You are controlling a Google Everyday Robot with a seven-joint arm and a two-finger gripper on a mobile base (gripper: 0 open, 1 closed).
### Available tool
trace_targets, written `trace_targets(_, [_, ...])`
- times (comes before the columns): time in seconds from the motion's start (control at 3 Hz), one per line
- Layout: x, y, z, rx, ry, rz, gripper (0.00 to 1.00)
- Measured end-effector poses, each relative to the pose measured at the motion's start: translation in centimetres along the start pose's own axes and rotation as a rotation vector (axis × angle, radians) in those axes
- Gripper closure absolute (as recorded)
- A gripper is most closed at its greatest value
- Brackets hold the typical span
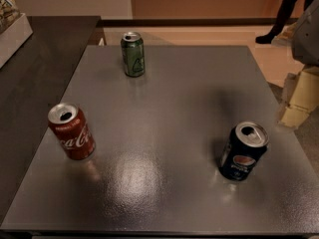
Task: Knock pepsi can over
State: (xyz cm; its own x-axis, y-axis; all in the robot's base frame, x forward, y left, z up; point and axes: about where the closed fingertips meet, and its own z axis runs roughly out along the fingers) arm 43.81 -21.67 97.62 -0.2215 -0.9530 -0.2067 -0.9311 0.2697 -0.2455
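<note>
Pepsi can (242, 152) upright, gripper (297, 103) beside it, jaws unclear; Coca-Cola can (71, 131), green can (132, 54) apart.

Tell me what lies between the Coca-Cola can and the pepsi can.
Nothing: in the camera view only bare table runs from the Coca-Cola can to the pepsi can. The gripper hangs at the right edge, off the table.
</note>
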Motion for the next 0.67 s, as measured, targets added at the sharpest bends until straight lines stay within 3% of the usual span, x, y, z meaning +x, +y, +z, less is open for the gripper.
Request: trace_targets(0.67, [0.47, 0.61, -0.45, -0.019, -0.033, 0.008, 0.00])
